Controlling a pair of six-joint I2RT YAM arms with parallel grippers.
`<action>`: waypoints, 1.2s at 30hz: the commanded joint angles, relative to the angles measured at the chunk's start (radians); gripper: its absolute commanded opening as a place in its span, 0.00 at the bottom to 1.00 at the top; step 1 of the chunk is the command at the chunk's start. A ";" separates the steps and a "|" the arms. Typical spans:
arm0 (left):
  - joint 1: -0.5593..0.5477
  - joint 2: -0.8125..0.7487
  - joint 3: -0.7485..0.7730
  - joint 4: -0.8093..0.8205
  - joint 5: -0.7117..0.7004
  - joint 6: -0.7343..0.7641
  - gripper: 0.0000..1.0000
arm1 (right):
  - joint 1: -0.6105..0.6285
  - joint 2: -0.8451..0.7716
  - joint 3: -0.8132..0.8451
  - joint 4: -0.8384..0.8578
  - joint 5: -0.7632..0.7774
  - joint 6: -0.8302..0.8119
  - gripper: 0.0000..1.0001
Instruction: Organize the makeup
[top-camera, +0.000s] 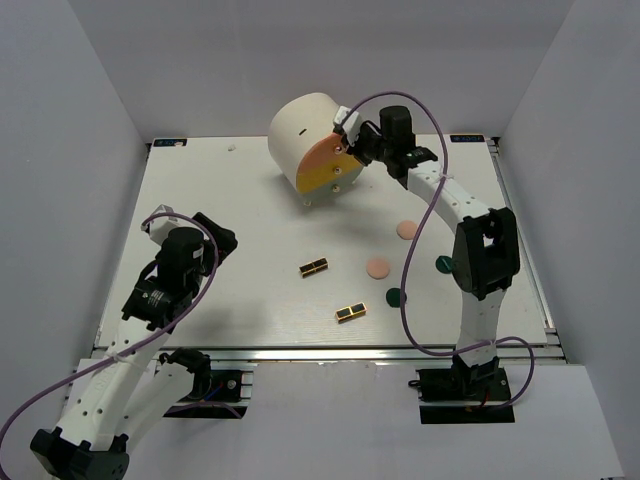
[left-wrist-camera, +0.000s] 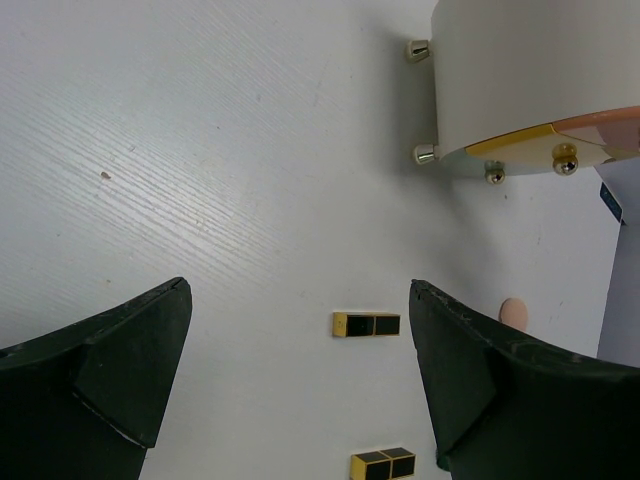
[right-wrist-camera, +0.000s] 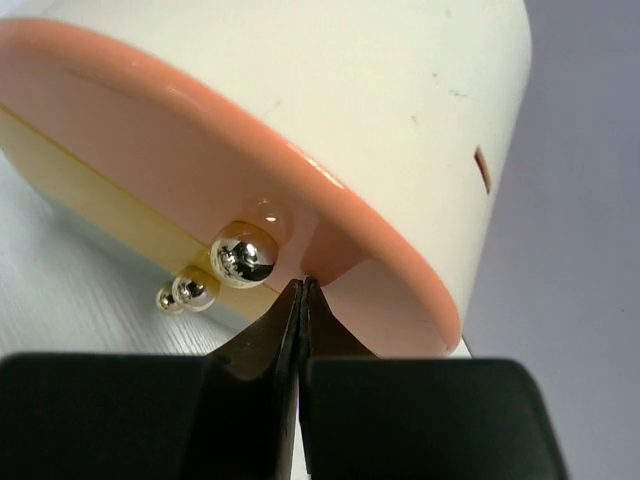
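The makeup lies loose on the table's right half: two black-and-gold palettes (top-camera: 314, 267) (top-camera: 350, 312), two peach discs (top-camera: 407, 229) (top-camera: 377, 268) and two dark green discs (top-camera: 444, 264) (top-camera: 394, 297). My right gripper (top-camera: 350, 140) is shut with nothing between its fingers. Its tips (right-wrist-camera: 303, 285) touch the upper edge of the cylinder's orange drawer front (right-wrist-camera: 250, 170), just right of a gold knob (right-wrist-camera: 243, 255). My left gripper (top-camera: 218, 240) hangs wide open above the table's left side. Both palettes (left-wrist-camera: 366, 324) (left-wrist-camera: 383, 465) show between its fingers, far below.
The big cream cylinder (top-camera: 305, 135) lies on its side at the back centre, its orange-yellow front (top-camera: 325, 165) facing the arms, small gold feet (left-wrist-camera: 418, 50) underneath. White walls close in left, right and behind the table (top-camera: 230, 200).
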 joint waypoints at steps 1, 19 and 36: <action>-0.001 -0.008 0.019 0.001 0.011 -0.011 0.98 | 0.005 -0.009 0.000 0.147 0.056 0.117 0.00; 0.001 -0.006 -0.018 0.078 0.074 -0.036 0.98 | -0.074 -0.200 -0.436 0.257 -0.144 0.786 0.61; 0.001 -0.003 0.005 0.090 0.076 -0.056 0.98 | -0.055 0.090 -0.130 0.352 -0.076 1.136 0.55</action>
